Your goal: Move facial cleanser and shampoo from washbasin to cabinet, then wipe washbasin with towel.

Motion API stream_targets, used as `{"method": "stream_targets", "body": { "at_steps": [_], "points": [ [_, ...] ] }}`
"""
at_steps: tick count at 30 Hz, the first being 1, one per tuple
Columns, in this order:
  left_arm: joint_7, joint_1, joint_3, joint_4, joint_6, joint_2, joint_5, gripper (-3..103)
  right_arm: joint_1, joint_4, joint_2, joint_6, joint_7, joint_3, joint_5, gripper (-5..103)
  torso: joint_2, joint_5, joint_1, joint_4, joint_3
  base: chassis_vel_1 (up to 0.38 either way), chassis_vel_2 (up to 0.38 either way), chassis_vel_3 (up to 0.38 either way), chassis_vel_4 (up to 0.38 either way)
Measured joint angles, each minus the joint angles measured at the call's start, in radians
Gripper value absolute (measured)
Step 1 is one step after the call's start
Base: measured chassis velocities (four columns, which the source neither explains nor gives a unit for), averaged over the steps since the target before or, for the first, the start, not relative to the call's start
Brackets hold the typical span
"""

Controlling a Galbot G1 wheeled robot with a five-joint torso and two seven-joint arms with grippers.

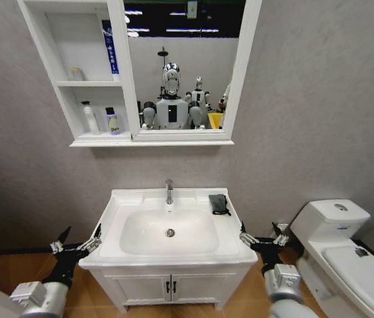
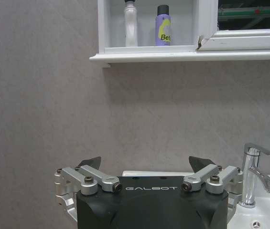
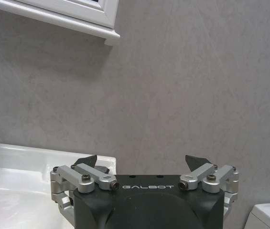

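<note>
The left gripper [image 1: 76, 240] hangs low, just off the left edge of the washbasin [image 1: 127, 203], with its fingers spread wide and nothing in them. The right gripper [image 1: 261, 237] hangs just off the right edge of the washbasin, fingers wide too and empty. Both point toward the grey wall behind. The towel [image 1: 218, 203] lies flat on the back right corner of the rim, ahead of the right gripper and a little inward from it. Its long side runs front to back, and it sits just beside the rim's right edge. The tap [image 1: 169, 191] stands at the middle back, between the two grippers. High above the left gripper, the cabinet [image 1: 69, 83] hangs on the wall. On its bottom shelf a white bottle [image 1: 91, 117] and a purple bottle [image 1: 112, 120] stand upright, side by side, near each other. There is open air between the washbasin and the cabinet's underside. A toilet [image 1: 345, 248] sits close beside the right gripper, on its outer side.
</note>
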Motion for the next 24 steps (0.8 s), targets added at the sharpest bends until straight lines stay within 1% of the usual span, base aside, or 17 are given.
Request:
{"method": "stream_targets", "body": {
  "at_steps": [8, 12, 14, 18, 23, 24],
  "points": [
    [0.0, 0.0, 0.0, 0.0, 0.0, 0.0, 0.0, 100, -0.018, 0.018, -0.003, -0.005, -0.017, -0.001, -0.012, 100, 0.0, 0.0, 0.0, -0.0001, 0.0, 0.007, -0.006, -0.004, 0.004],
    [0.0, 0.0, 0.0, 0.0, 0.0, 0.0, 0.0, 100, -0.018, 0.016, -0.005, -0.006, -0.02, -0.007, -0.016, 100, 0.0, -0.0002, 0.001, 0.0, 0.0, 0.099, -0.089, -0.082, 0.103],
    [0.0, 0.0, 0.0, 0.0, 0.0, 0.0, 0.0, 100, -0.016, 0.009, -0.005, -0.005, -0.021, -0.012, -0.018, 100, 0.0, 0.0002, 0.0, -0.0002, 0.0, 0.15, -0.175, -0.148, 0.149],
    [0.0, 0.0, 0.0, 0.0, 0.0, 0.0, 0.0, 100, -0.003, 0.004, -0.016, -0.005, -0.023, -0.014, -0.014, 100, 0.0, 0.0002, 0.0, 0.0001, 0.0, 0.19, -0.198, -0.193, 0.19],
    [0.0, 0.0, 0.0, 0.0, 0.0, 0.0, 0.0, 100, 0.01, -0.003, -0.029, -0.007, -0.026, -0.014, -0.008, 100, 0.0, -0.0004, 0.0, 0.0001, 0.0, 0.242, -0.249, -0.234, 0.243],
    [0.0, 0.0, 0.0, 0.0, 0.0, 0.0, 0.0, 100, 0.014, -0.004, -0.032, -0.007, -0.027, -0.015, -0.007, 100, 0.0, 0.0008, 0.0, -0.0001, 0.0, 0.26, -0.265, -0.237, 0.237]
  ]
}}
